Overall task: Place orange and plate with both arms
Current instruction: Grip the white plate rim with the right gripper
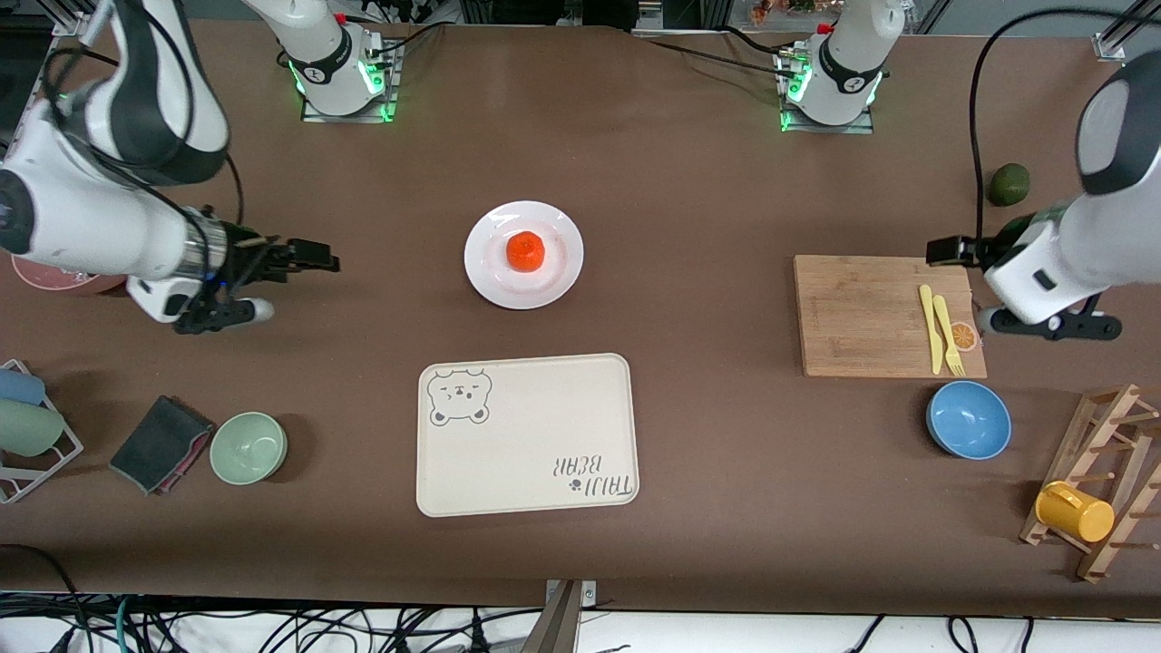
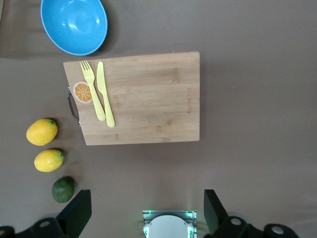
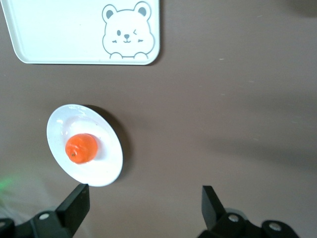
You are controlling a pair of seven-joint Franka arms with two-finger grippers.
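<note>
The bear-printed tray (image 1: 527,435) is lying nearest the front camera. The plate (image 1: 523,255) is resting farther back, carrying the orange (image 1: 525,250) at its centre. The right gripper (image 1: 272,281) and left gripper (image 1: 975,286) are hovering apart-fingered, empty, over bare table, likely positioned for approach.

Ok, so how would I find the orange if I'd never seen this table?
Look at the big cream bear tray in the middle of the table. Just farther from the front camera than it sits a round white plate, and the orange rests on it. It is the only bright orange-red ball; the other whole fruits are yellow or green.
</note>
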